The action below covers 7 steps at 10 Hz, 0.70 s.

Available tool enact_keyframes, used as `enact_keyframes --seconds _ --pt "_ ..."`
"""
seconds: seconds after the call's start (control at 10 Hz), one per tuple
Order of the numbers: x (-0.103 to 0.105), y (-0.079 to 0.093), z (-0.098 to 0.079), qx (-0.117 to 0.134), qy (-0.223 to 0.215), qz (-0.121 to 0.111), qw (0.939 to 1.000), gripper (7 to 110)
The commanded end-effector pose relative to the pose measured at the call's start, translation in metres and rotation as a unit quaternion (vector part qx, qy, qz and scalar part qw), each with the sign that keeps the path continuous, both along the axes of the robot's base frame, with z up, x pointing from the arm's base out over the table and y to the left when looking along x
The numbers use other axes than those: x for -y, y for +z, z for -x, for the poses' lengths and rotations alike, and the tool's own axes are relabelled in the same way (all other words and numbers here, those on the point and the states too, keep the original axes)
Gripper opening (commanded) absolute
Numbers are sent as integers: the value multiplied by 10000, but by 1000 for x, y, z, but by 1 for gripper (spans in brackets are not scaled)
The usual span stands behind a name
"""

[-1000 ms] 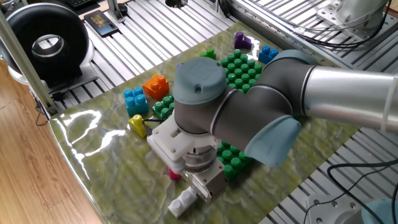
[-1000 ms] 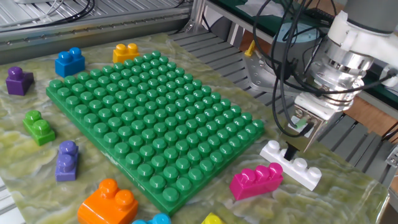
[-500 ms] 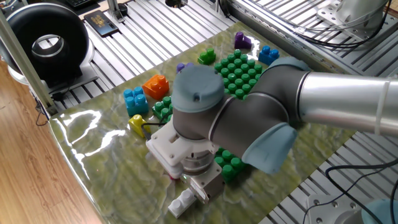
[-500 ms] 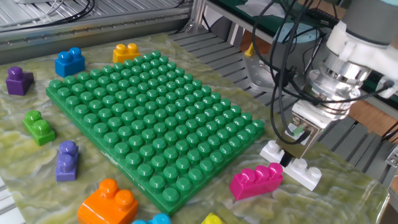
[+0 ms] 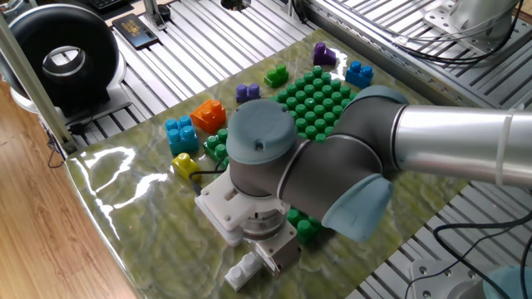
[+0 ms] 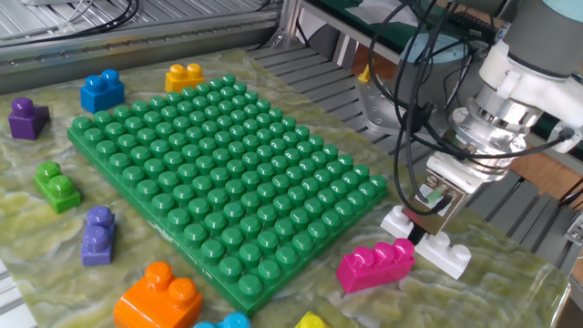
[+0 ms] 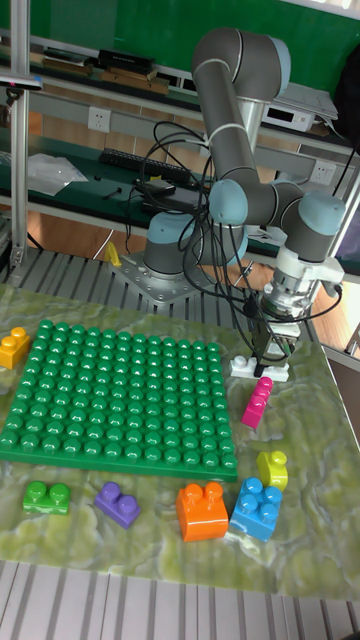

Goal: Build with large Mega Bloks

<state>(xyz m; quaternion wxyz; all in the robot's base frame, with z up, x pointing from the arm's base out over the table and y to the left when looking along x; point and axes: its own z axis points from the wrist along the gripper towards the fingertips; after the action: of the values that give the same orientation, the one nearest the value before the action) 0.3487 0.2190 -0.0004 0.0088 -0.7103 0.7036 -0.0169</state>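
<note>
Pickup of the white brick (image 6: 428,242) is the step in hand: my gripper (image 6: 424,231) straddles its middle, fingers down on either side, though I cannot tell whether they have pinched it yet. It lies on the table (image 6: 510,292) just off the corner of the green baseplate (image 6: 219,173), with the pink brick (image 6: 375,263) close beside it. Next I need a firm squeeze, then a straight lift clear of the pink one and across to the studs.
</note>
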Motion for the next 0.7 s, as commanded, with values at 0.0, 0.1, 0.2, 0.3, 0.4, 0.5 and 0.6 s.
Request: enact_keyframes --seconds 0.0,0.1,0.2,0.3,0.4,0.5,0.6 --pt "-4 -2 -1 -3 -35 -71 10000 44" --pt "-5 -2 -1 -3 -51 -64 10000 44" --pt "-3 -4 -3 13 -66 -34 10000 22" --pt "-5 -4 -3 13 -66 -57 10000 22" --pt "-6 -4 -3 13 -66 -57 10000 22" --pt "-7 -4 -3 5 -66 -65 10000 22" --pt "-7 -4 -2 5 -58 -72 10000 22"
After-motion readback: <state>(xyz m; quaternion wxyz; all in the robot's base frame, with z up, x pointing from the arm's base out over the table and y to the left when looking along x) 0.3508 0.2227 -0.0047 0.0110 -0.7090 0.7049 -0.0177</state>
